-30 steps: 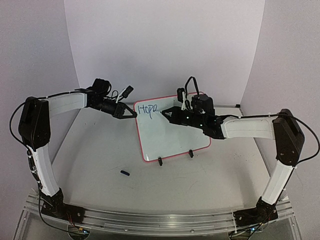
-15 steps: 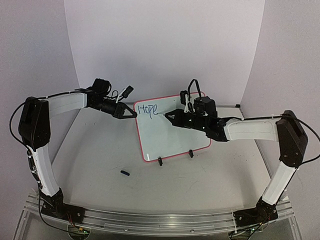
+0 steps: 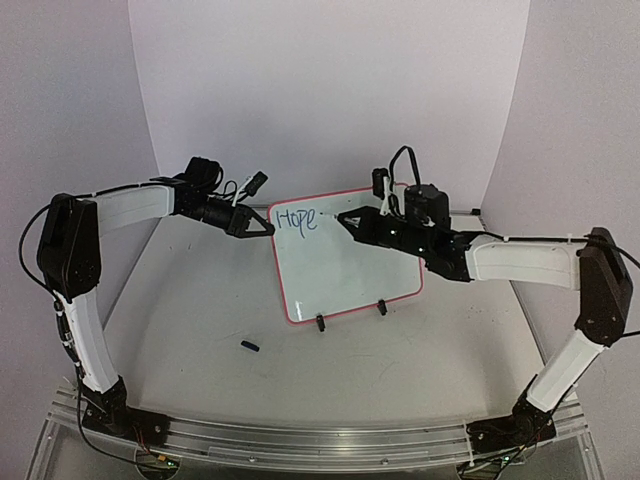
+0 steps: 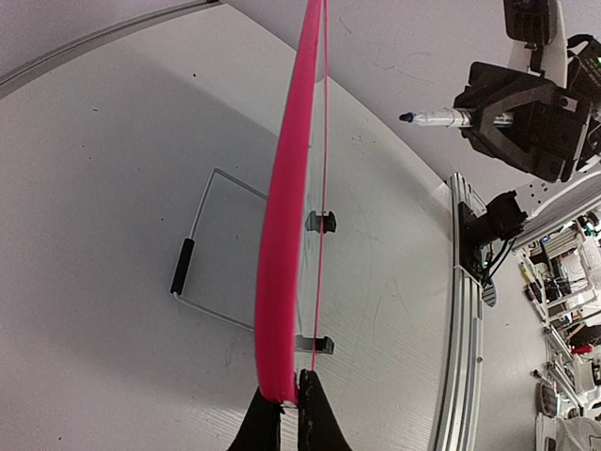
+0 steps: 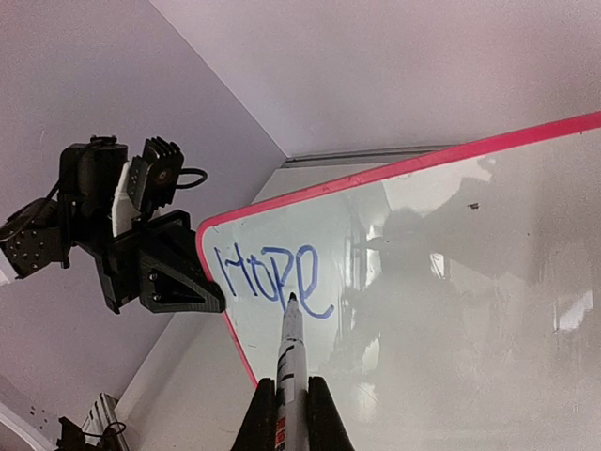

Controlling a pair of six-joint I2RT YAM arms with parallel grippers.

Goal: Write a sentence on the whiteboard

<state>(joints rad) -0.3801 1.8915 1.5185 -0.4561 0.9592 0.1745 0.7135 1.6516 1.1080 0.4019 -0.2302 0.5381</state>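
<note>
The whiteboard (image 3: pixel 340 262) stands tilted on two black clip feet at the table's middle. Its pink frame shows edge-on in the left wrist view (image 4: pixel 282 235). Only the blue word "Hope" (image 3: pixel 296 218) is written, at its top left; it also shows in the right wrist view (image 5: pixel 272 272). My left gripper (image 3: pixel 262 228) is shut on the board's left frame edge (image 4: pixel 280 395). My right gripper (image 3: pixel 352 222) is shut on a white marker (image 5: pixel 290 362), whose tip is off the board, just right of the word.
A small dark marker cap (image 3: pixel 250 346) lies on the table in front of the board, to the left. A wire stand (image 4: pixel 202 254) props the board from behind. White walls enclose the back and sides.
My right gripper has moved right and up with the marker, away from the finished word "Hope". The left gripper and the board have not moved.
</note>
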